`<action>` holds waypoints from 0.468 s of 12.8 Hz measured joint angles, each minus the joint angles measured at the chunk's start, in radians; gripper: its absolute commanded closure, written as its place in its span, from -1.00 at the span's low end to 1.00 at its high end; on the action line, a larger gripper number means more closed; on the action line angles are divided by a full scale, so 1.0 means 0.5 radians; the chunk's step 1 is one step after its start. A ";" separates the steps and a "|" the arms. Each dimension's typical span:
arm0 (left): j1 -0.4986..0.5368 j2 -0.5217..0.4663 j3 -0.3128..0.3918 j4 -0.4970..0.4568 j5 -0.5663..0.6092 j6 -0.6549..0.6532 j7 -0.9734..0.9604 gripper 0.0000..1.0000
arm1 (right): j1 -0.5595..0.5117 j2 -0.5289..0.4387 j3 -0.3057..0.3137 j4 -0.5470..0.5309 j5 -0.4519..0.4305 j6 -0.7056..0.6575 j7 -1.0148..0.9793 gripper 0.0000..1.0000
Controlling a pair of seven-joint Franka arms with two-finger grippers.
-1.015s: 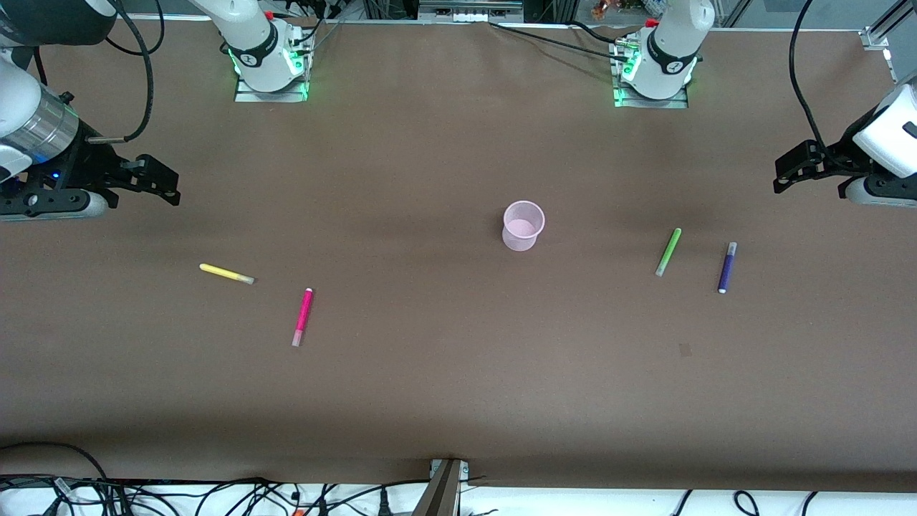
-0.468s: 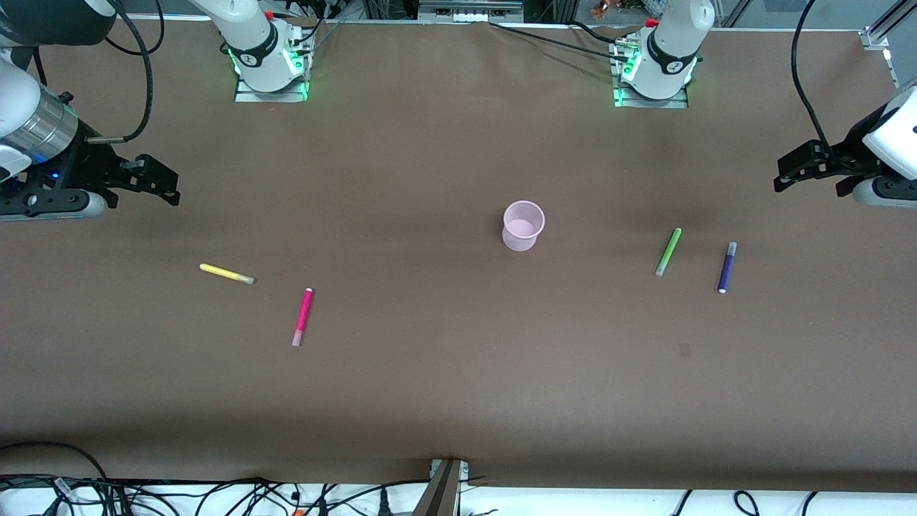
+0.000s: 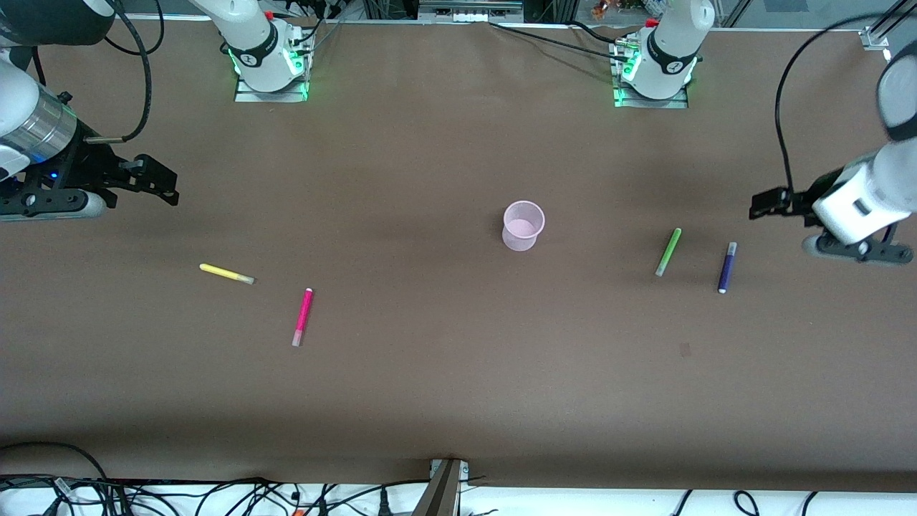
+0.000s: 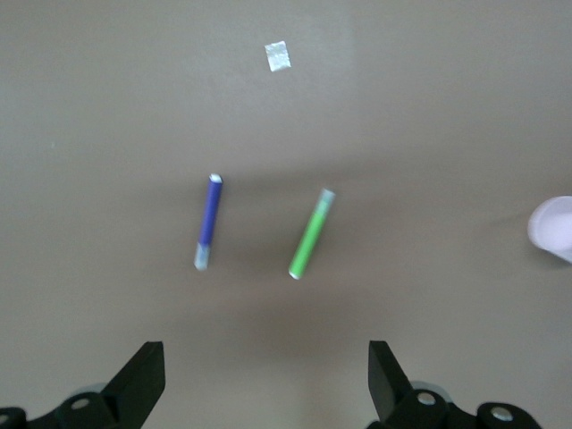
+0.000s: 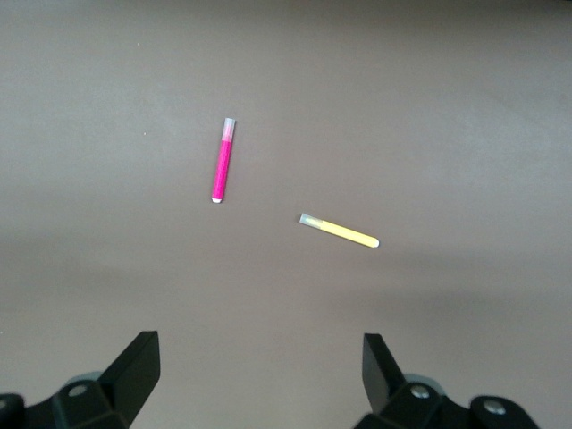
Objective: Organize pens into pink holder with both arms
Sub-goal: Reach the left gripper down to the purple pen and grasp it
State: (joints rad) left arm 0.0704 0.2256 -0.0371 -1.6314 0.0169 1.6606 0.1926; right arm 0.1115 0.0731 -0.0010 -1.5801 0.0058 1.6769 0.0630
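Note:
The pink holder [image 3: 524, 225] stands upright and empty mid-table; its edge also shows in the left wrist view as the holder [image 4: 556, 228]. Toward the left arm's end lie the green pen [image 3: 668, 251] [image 4: 311, 233] and the purple pen [image 3: 727, 266] [image 4: 207, 221]. Toward the right arm's end lie the yellow pen [image 3: 226, 274] [image 5: 340, 231] and the magenta pen [image 3: 302, 317] [image 5: 222, 161]. My left gripper [image 3: 766, 204] [image 4: 265, 375] hangs open and empty over the table beside the purple pen. My right gripper [image 3: 163, 183] [image 5: 259, 366] hangs open and empty over its end of the table, short of the yellow pen.
A small pale patch [image 3: 685, 350] [image 4: 278, 56] marks the brown table nearer the front camera than the green pen. The two arm bases [image 3: 269, 64] [image 3: 655, 68] stand along the back edge. Cables [image 3: 215, 494] and a metal bracket [image 3: 445, 487] line the front edge.
The left arm has swung in from the table's end toward the purple and green pens, its gripper still open. The right arm, the pens and the holder have not moved.

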 measured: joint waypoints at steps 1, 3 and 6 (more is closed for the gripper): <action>0.018 0.079 0.001 -0.012 0.021 0.095 0.095 -1.00 | 0.000 0.000 0.000 0.000 0.000 0.000 0.000 -1.00; 0.093 0.189 0.007 -0.093 0.036 0.343 0.286 -1.00 | -0.001 0.000 -0.001 0.000 0.000 0.000 0.000 -1.00; 0.229 0.240 0.013 -0.419 0.037 0.882 0.549 -1.00 | -0.003 0.000 -0.001 0.000 0.000 -0.001 0.000 -1.00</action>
State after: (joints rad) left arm 0.1852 0.3456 -0.0307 -1.8411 0.0356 2.1015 0.4671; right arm 0.1101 0.0731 -0.0017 -1.5799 0.0058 1.6765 0.0629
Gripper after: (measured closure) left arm 0.000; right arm 0.000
